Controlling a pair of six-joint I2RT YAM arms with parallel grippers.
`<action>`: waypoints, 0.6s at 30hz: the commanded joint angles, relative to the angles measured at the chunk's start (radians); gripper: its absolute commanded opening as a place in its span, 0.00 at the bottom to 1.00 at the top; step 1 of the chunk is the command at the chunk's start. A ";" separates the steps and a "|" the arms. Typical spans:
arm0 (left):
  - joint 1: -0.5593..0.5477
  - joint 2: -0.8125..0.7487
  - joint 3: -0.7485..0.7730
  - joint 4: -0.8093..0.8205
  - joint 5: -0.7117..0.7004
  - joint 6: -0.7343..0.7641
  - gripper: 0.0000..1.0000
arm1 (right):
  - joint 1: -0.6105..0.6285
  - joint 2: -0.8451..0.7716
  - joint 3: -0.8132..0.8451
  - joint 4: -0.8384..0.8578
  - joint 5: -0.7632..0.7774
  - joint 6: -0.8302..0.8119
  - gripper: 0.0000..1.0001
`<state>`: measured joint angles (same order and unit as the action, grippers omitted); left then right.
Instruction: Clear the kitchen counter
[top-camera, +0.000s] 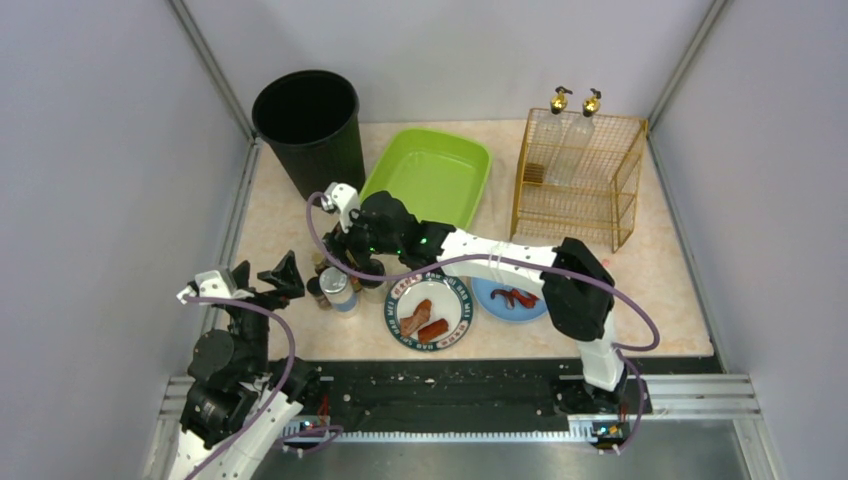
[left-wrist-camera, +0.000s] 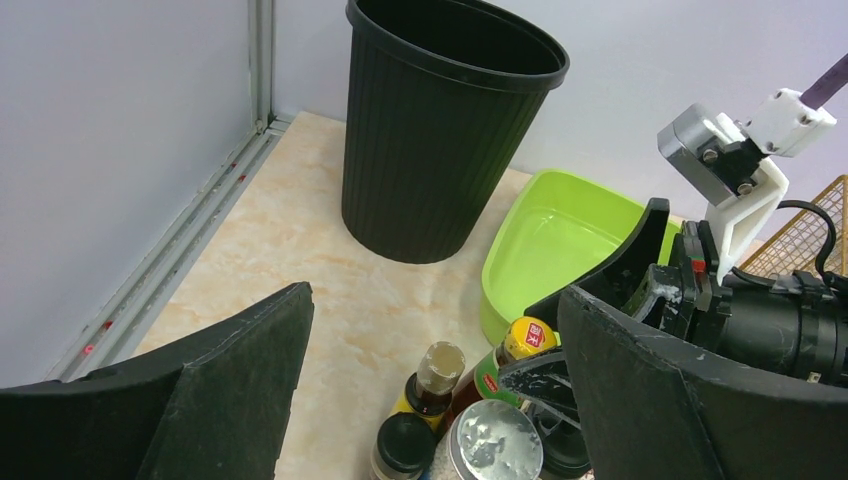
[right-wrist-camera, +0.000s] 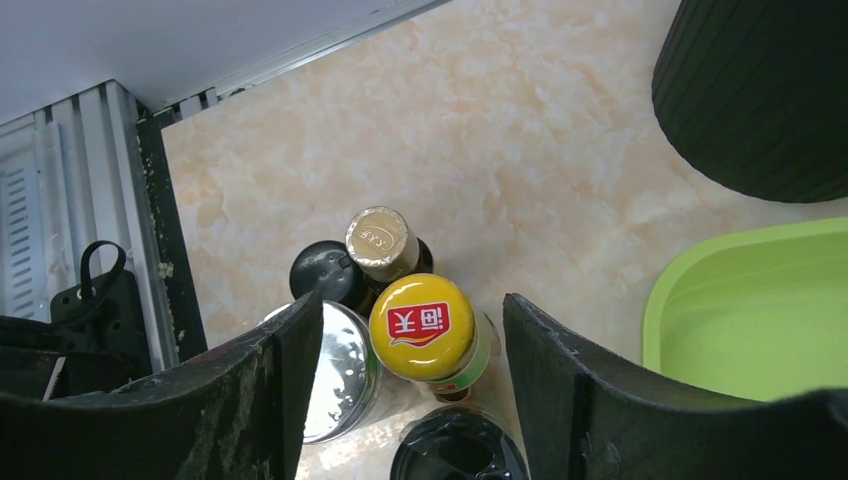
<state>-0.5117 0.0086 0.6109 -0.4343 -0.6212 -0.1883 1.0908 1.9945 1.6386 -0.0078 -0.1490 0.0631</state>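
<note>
Right tool (right-wrist-camera: 410, 310) is open, jaws straddling the yellow-capped sauce bottle (right-wrist-camera: 420, 325) without pinching, probably lined up to pluck it from the bottle cluster (top-camera: 338, 285). Left tool (left-wrist-camera: 435, 295) hangs wide open and empty nearby, with the marbled worktop (top-camera: 275, 228) under everything.

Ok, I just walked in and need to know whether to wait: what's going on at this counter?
The right gripper is over a cluster of bottles and jars at the front left of the kitchen counter, its open jaws either side of the yellow-capped bottle, not gripping it. The left gripper hangs open nearby, holding nothing. A patterned plate and a blue plate with food, the green tray, black bin and wire rack sit on the counter.
</note>
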 joint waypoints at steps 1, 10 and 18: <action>-0.002 -0.042 -0.001 0.024 0.007 0.001 0.96 | 0.014 0.021 0.060 0.030 0.028 -0.010 0.60; -0.002 -0.041 -0.002 0.026 0.007 0.002 0.96 | 0.015 0.052 0.088 0.023 0.014 -0.014 0.42; -0.002 -0.042 -0.002 0.025 0.010 0.003 0.96 | 0.031 0.061 0.116 0.011 0.052 -0.044 0.08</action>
<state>-0.5117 0.0086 0.6109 -0.4343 -0.6186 -0.1883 1.0973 2.0491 1.6913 -0.0185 -0.1173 0.0338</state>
